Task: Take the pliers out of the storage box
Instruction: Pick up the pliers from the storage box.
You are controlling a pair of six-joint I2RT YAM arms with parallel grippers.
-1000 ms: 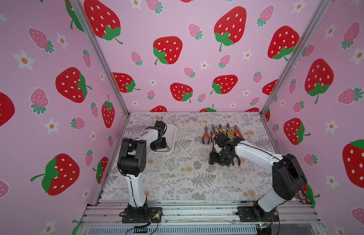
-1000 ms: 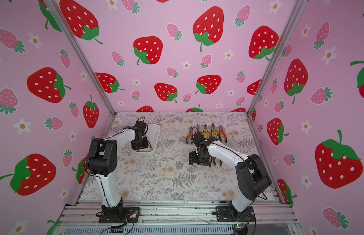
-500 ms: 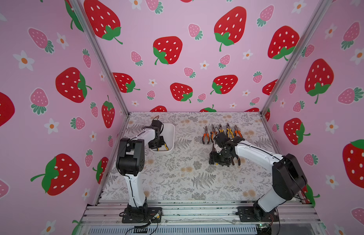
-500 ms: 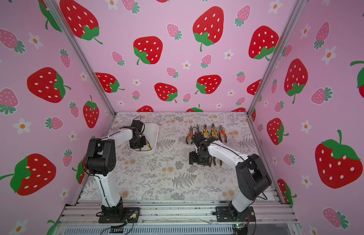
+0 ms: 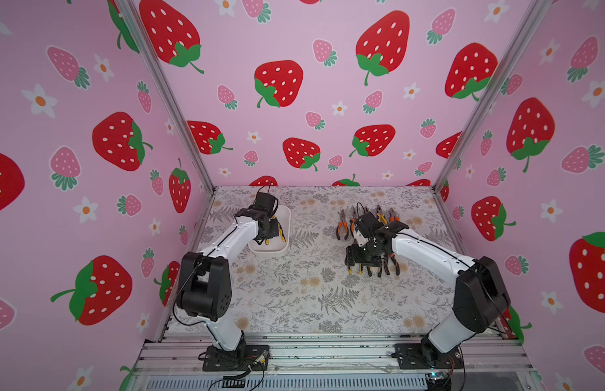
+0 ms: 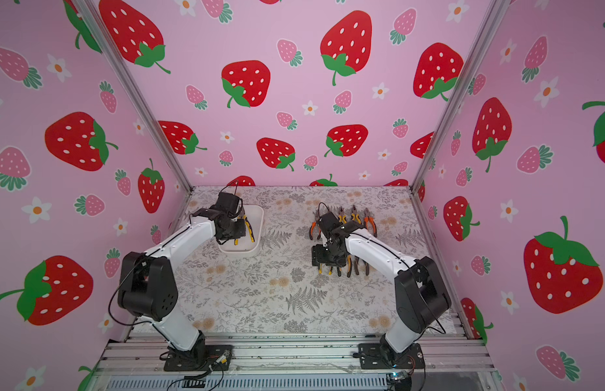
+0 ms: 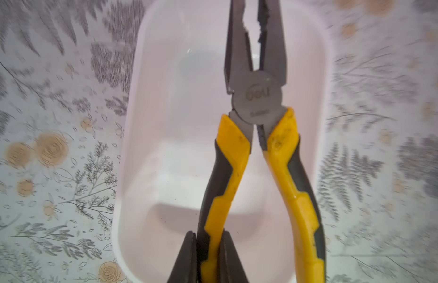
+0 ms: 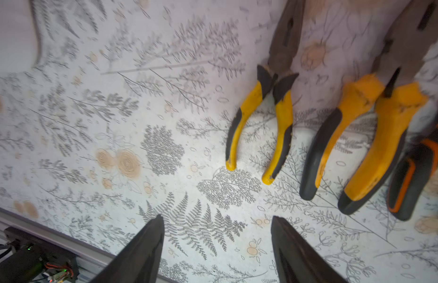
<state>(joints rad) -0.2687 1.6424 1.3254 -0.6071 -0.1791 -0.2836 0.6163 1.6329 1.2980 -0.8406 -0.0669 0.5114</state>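
The white storage box [image 5: 286, 216] [image 6: 259, 216] [image 7: 129, 147] stands at the back left of the table. My left gripper [image 7: 209, 234] is over it, shut on one handle of yellow-and-black pliers [image 7: 256, 98] [image 5: 281, 233] whose nose points away from the wrist. Nothing else shows on the box floor under them. My right gripper [image 8: 217, 218] [image 5: 362, 262] hangs open and empty over the table. It is beside a row of pliers lying there: a small yellow-and-black pair [image 8: 259, 127], a larger one [image 8: 360, 137] and an orange-and-black one [image 8: 414, 176].
A second row of orange- and yellow-handled pliers [image 5: 341, 225] [image 6: 368, 220] lies behind the right wrist. Pink strawberry walls close in the left, back and right sides. The aluminium rail [image 5: 328, 348] runs along the front edge. The floral tablecloth [image 5: 294, 287] covers the table.
My left gripper has shut on the handle of the yellow-and-black pliers in the box. The right arm has risen a little.
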